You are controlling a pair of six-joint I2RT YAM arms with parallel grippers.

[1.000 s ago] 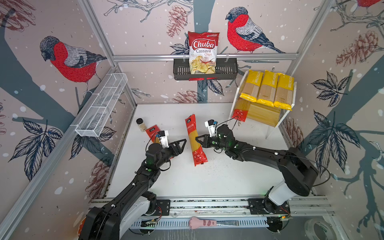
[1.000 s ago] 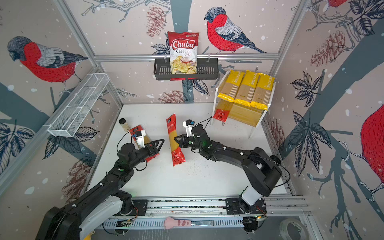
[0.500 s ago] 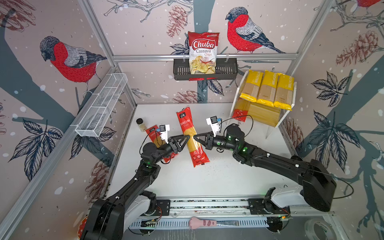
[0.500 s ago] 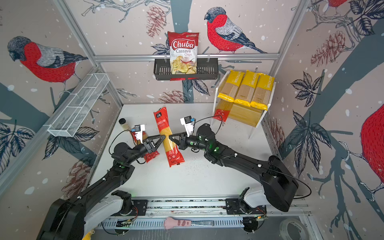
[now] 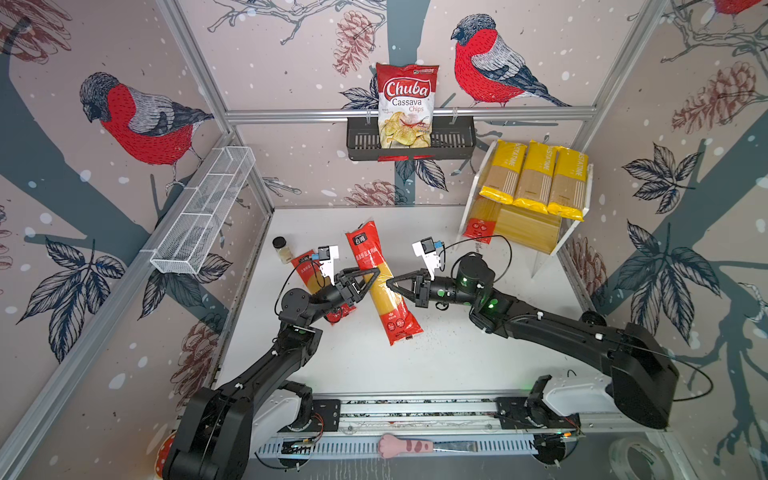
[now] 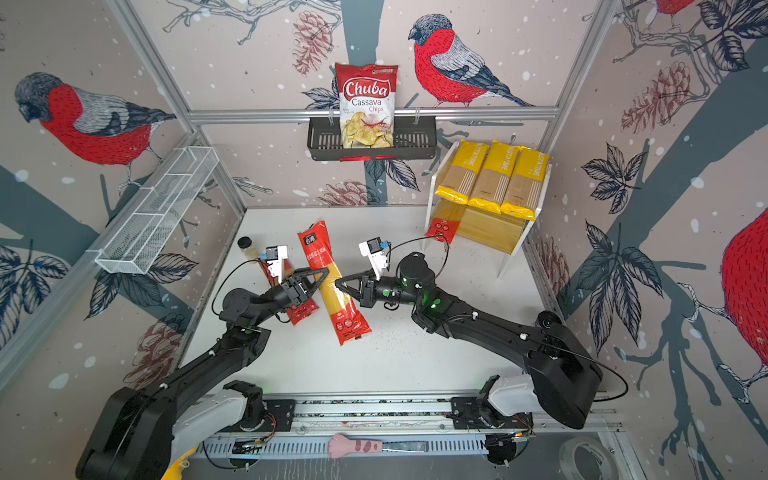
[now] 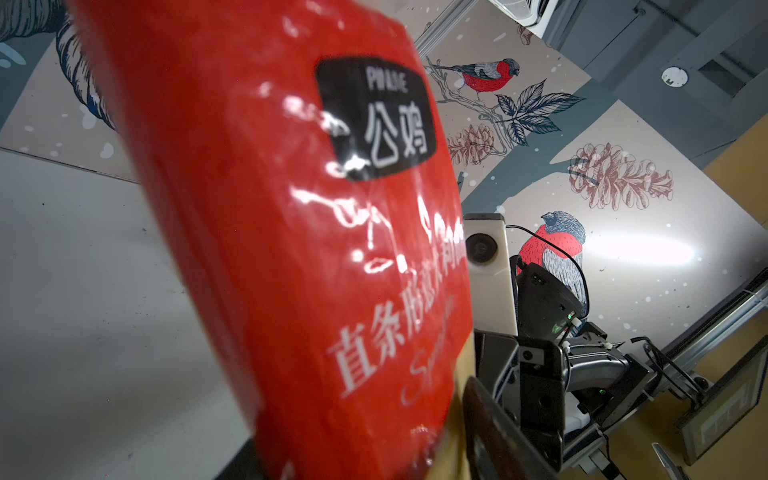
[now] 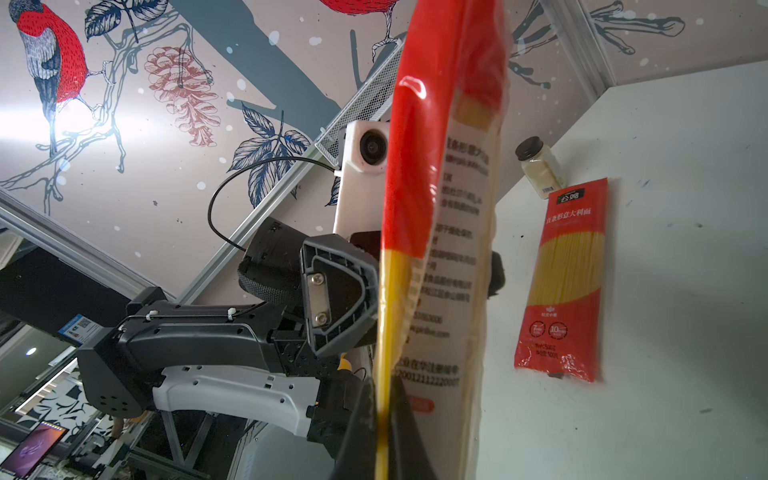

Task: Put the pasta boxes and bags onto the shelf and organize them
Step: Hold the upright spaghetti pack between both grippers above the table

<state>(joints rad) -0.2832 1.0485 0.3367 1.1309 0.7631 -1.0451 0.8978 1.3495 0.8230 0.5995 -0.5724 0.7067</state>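
one red-ended packet (image 5: pixel 380 291) is held tilted above the table (image 5: pixel 457 353), well apart from the shelf (image 5: pixel 528 227) | edge pinched by right gripper (image 5: pixel 388 284) (jaws clenched) | left gripper (image 5: pixel 371 280) set around it, grip cannot be told

The left arm (image 5: pixel 266 365), lower left in a top view, and the right arm (image 5: pixel 561 332), lower right, are chunky matt-black links with rounded joints, small white clips and white base housings (image 5: pixel 573 392) near the bottom edge. The right one also shows green lights (image 5: pixel 492 305) right of centre. The left gripper (image 5: pixel 370 280) and right gripper (image 5: pixel 390 283), mid-frame, have black triangular open-frame fingers, one with two silver screws (image 8: pixel 318 279), and each wrist carries a white camera block (image 5: pixel 428 251) with a thin black looping cable (image 5: pixel 505 249).
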